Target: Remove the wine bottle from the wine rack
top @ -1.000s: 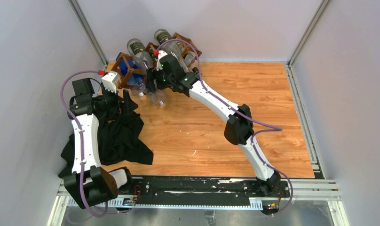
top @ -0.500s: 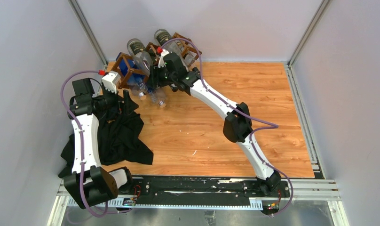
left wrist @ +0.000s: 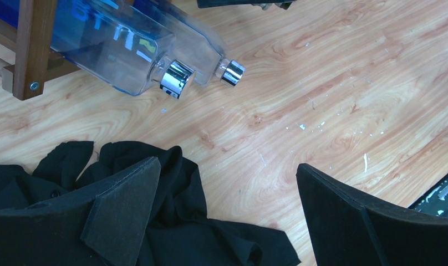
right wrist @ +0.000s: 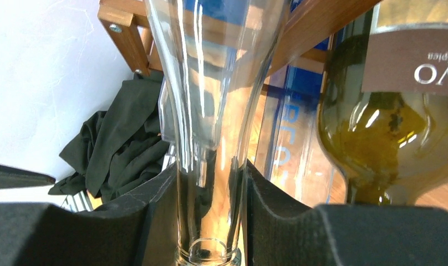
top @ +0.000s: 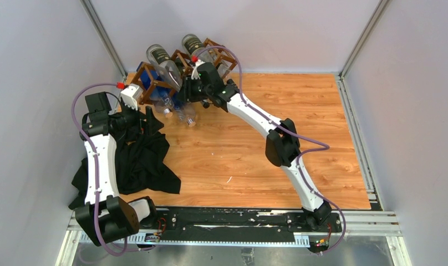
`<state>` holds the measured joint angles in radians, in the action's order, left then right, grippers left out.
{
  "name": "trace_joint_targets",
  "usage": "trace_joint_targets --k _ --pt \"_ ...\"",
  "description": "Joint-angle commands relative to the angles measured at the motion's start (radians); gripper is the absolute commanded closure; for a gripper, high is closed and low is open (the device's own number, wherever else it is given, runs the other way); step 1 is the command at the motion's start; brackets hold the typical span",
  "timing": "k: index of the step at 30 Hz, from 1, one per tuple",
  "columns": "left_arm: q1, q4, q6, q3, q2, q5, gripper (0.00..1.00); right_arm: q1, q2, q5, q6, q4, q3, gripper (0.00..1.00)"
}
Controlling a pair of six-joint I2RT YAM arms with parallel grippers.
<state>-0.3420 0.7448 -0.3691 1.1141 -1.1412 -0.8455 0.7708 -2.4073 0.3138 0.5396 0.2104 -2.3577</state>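
Note:
The dark brown wine rack (top: 155, 83) stands at the back left; its slats show in the right wrist view (right wrist: 127, 33) and the left wrist view (left wrist: 30, 50). A clear wine bottle (top: 165, 65) lies in an upper cell. My right gripper (top: 184, 93) is shut on its neck (right wrist: 210, 210). An olive green bottle (right wrist: 388, 138) lies beside it, with its dark cap at the front (top: 191, 41). Two clear bottles with silver caps (left wrist: 174, 77) poke out of the lower cells. My left gripper (left wrist: 227, 183) is open and empty over a black cloth (left wrist: 155, 233).
The black cloth (top: 138, 160) is heaped on the wooden table (top: 266, 166) along the left side, under the left arm. Grey walls close in behind and beside the rack. The left gripper (top: 144, 119) hangs just in front of the rack's lower bottles (top: 186, 116).
My right gripper has moved back toward the rack and closed on the clear bottle's neck. The bottle's base end has shifted slightly back and left. The left arm has not moved.

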Motion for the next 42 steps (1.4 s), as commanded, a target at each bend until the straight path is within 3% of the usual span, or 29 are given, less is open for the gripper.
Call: trace_joint_targets --k 1,12,33,42 --pt "-0.007 0.026 -0.024 0.002 0.024 -0.002 0.01 0.019 0.176 0.110 0.003 -0.169 0.091 1.00" --pt "-0.007 0.055 -0.069 0.005 0.027 0.039 0.00 0.018 0.384 0.155 0.074 -0.357 0.357 1.00" --pt "-0.008 0.065 -0.151 0.025 0.035 -0.008 0.00 0.017 0.651 0.174 0.050 -0.355 0.636 1.00" --pt "0.002 0.064 -0.182 0.062 0.039 -0.036 0.00 0.016 0.812 0.160 0.002 -0.270 0.773 1.00"
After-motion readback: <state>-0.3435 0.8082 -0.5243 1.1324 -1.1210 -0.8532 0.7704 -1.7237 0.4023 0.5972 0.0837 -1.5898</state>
